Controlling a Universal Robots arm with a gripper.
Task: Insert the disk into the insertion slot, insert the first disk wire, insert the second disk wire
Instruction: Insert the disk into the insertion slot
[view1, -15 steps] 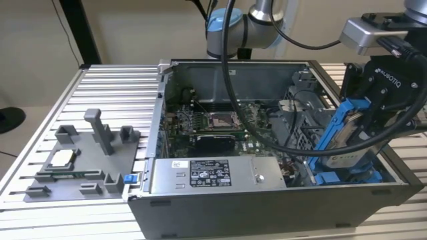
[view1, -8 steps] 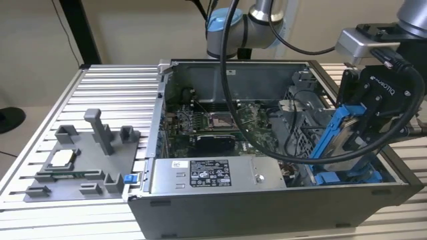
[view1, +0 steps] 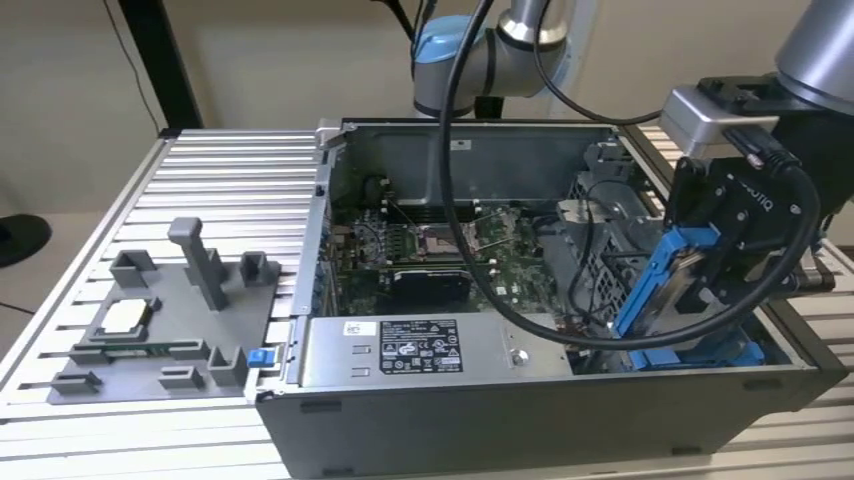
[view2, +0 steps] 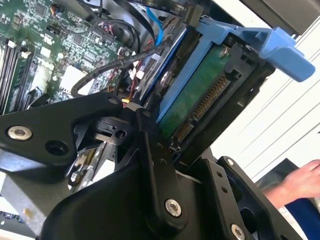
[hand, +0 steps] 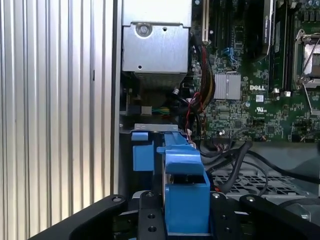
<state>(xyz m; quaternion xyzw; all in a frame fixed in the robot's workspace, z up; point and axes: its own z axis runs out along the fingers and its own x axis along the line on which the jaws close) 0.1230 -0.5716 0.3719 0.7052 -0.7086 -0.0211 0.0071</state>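
Gripper (view1: 707, 290) clamps the disk (view1: 657, 280) (upright, half hidden), lower edge seemingly inside the case (view1: 534, 420).

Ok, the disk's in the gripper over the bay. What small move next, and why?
I'd probably ease the disk slowly down along its own tilt toward the blue drive bay. The gripper is shut on it, it stands on edge and tilted, with most of it above the computer case, and black cables lie close beside the bay.
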